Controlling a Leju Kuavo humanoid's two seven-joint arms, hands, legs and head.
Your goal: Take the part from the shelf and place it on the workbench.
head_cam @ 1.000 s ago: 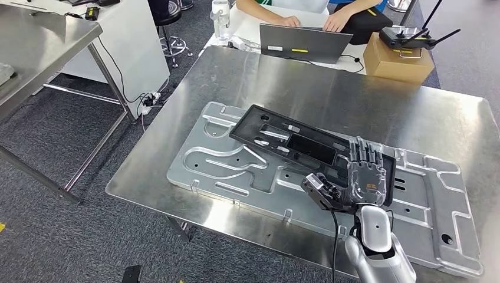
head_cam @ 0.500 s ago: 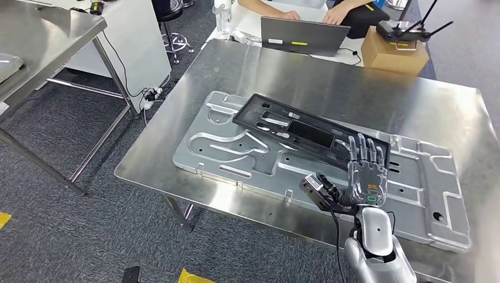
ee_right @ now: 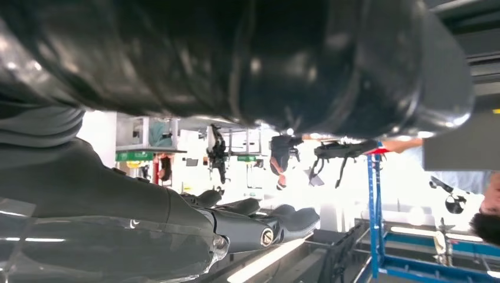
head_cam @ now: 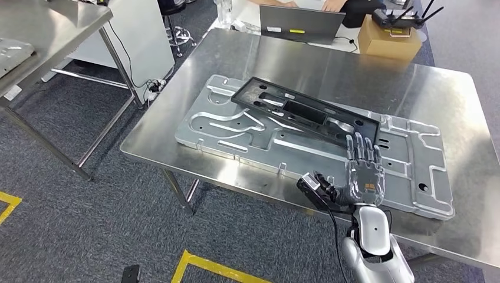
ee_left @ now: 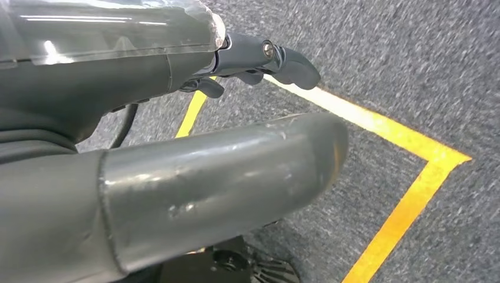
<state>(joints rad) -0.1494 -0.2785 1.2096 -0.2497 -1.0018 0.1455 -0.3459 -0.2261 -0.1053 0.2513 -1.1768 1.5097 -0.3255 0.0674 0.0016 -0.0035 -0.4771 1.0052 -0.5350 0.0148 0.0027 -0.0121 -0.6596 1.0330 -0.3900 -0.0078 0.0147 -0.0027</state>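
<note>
Left hand over grey carpet

The left hand [ee_left: 177, 135] holds nothing, fingers [ee_left: 283, 59] apart; yellow floor tape [ee_left: 407, 194] forms a corner at 3 o'clock on the carpet [ee_left: 413, 71].

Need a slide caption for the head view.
Open right robot hand beside black part lying on metal plate atop workbench.

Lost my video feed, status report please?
Right hand open, empty, above the metal plate. Left hand empty, hanging over floor. Black part lies on plate. Nothing in the way.

Black part [head_cam: 303, 112], silver workbench [head_cam: 330, 71], grey carpet [head_cam: 88, 230] with yellow lines [head_cam: 218, 266]
</note>
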